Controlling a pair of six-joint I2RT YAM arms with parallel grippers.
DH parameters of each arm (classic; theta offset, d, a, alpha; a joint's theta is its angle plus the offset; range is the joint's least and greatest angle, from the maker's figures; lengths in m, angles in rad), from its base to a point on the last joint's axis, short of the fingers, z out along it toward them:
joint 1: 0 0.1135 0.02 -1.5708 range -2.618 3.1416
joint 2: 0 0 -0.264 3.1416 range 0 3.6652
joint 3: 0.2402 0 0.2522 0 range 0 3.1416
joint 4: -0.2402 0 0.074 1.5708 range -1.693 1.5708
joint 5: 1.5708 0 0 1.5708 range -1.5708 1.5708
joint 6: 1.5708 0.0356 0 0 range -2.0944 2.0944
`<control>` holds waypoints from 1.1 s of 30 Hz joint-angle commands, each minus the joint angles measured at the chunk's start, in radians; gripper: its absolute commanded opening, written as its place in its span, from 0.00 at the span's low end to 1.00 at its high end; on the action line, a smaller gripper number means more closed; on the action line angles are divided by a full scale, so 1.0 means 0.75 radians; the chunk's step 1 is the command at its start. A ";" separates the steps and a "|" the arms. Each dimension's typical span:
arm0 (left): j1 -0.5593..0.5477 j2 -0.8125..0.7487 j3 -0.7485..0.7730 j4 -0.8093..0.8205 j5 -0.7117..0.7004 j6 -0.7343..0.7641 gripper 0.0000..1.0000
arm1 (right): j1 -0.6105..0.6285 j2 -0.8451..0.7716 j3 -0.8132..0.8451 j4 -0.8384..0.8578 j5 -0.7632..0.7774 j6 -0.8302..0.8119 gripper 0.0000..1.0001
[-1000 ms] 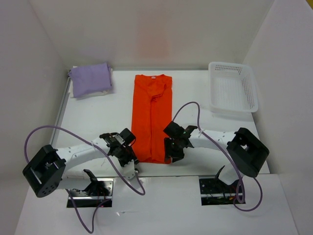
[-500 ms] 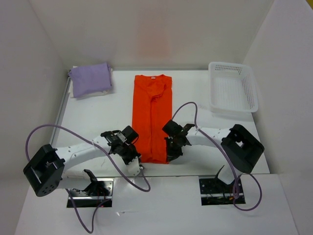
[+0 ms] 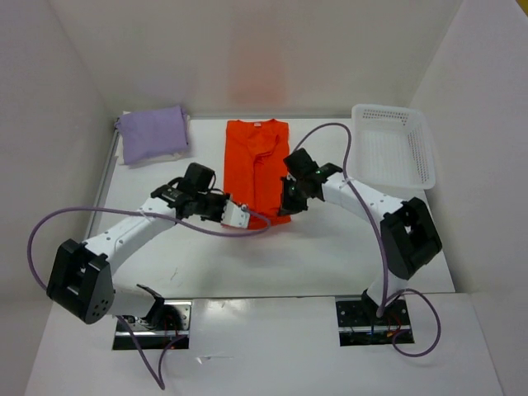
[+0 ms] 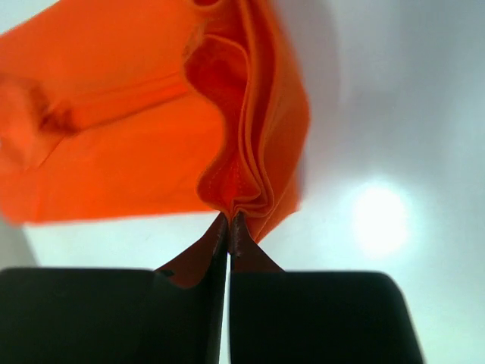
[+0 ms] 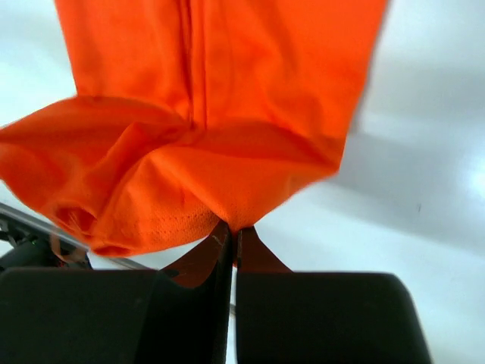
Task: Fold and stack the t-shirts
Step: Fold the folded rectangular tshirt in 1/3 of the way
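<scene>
Between clamped tips of left gripper and right gripper, now pinching orange t-shirt hem, carrying it forward, starting half-fold.

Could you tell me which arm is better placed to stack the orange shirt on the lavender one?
Probably left: the lavender shirt lies far left, nearer the left gripper, which pinches the orange shirt.

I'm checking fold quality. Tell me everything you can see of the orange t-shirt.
The orange t-shirt is bright, thin soft cloth, folded into a narrow strip on the table, collar at the far end. Its near end is raised and bunched; the left end effector and right end effector each pinch a near corner.
</scene>
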 commanded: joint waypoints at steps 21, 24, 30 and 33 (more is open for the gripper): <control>0.233 0.453 0.295 0.717 0.070 -0.283 0.00 | -0.301 0.709 0.910 -0.127 -0.124 -0.262 0.00; 0.245 0.500 0.307 0.768 0.054 -0.267 0.00 | -0.316 0.752 0.942 -0.139 -0.136 -0.274 0.00; 0.272 0.543 0.295 0.819 0.041 -0.241 0.19 | -0.371 0.815 1.004 -0.139 -0.148 -0.274 0.45; 0.272 0.543 0.256 0.888 0.001 -0.226 0.56 | -0.371 0.848 1.090 -0.174 -0.142 -0.309 0.54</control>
